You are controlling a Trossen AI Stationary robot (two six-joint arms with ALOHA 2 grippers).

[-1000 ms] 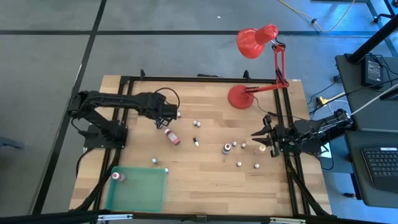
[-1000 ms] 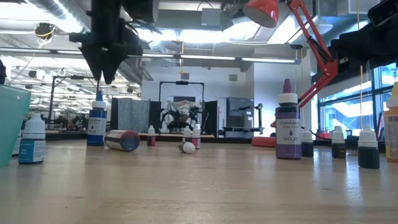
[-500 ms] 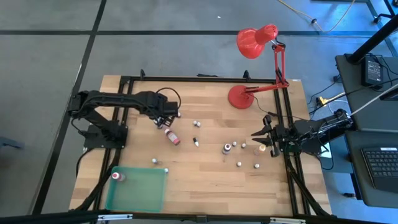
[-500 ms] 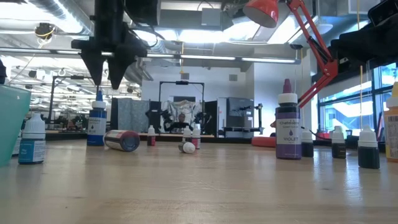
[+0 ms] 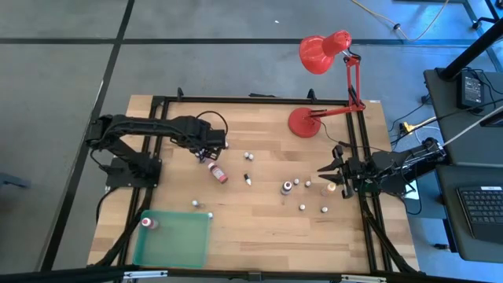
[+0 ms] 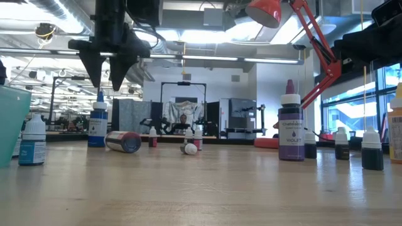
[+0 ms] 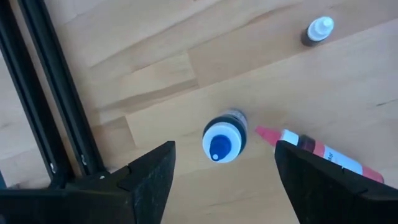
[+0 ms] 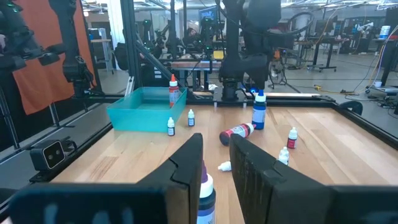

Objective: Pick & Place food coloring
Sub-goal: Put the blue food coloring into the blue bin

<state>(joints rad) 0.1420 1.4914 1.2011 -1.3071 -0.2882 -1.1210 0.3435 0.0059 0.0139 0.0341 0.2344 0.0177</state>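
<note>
My left gripper (image 5: 211,148) hangs open above an upright blue food coloring bottle (image 7: 222,143) with a white shoulder. In the low view its fingers (image 6: 94,78) stand apart, clear above the bottle's tip (image 6: 98,95). A red food coloring bottle (image 7: 323,154) lies on its side just beside the blue one. Several more tiny bottles stand scattered mid-table, along with a larger violet one (image 5: 287,187). My right gripper (image 5: 328,167) waits open near the table's right edge, touching nothing. One red-capped bottle (image 5: 146,223) stands in the green tray (image 5: 177,248).
A red desk lamp has its base (image 5: 302,122) at the table's far right and its head (image 5: 318,53) beyond the far edge. The black frame rail (image 7: 37,93) runs close to the left gripper. Small dark bottles (image 6: 372,150) stand near the right side.
My left gripper has opened: its fingertips, close together a second ago, now stand spread apart over the blue bottle. The bottles have kept their places.
</note>
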